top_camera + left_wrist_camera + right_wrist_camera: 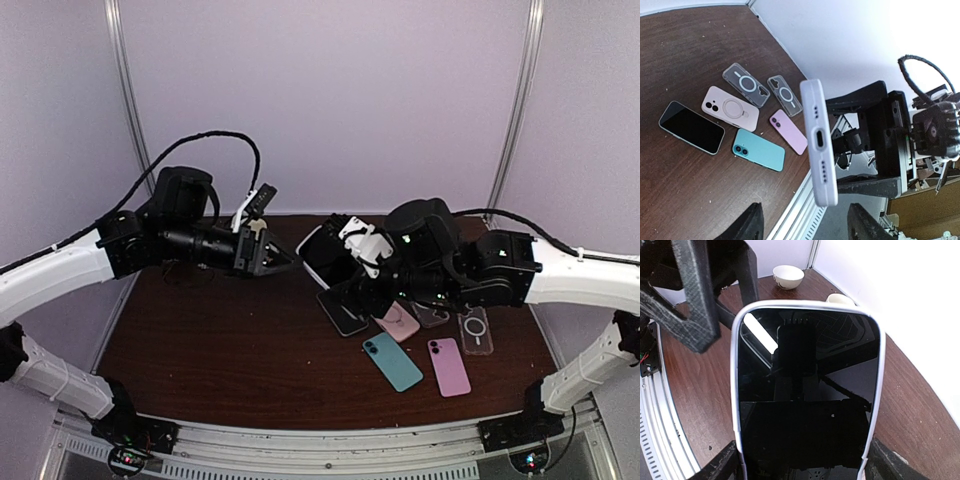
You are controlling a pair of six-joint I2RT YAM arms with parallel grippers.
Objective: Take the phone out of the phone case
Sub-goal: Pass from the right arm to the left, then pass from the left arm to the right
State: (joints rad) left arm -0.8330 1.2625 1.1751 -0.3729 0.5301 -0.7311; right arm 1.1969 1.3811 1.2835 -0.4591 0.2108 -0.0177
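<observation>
The phone, its black screen [805, 390] framed by a white phone case [734, 390], is held in the air above the table. My right gripper [802, 466] is shut on it, one finger on each long side. In the top view the cased phone [322, 252] hangs between the two arms. The left wrist view shows its bottom end [818, 145] with the charging port, edge-on. My left gripper [805, 225] is open, with the fingers [747, 225] wide on either side of that end and not touching it. From above, the left gripper [275, 258] sits just left of the phone.
On the table lie a black phone [690, 127], a pink case with a ring [730, 107], a teal phone [758, 149], a pink phone [788, 131] and two clear cases [746, 84] [784, 95]. Two small bowls [788, 276] [840, 299] stand near the back wall.
</observation>
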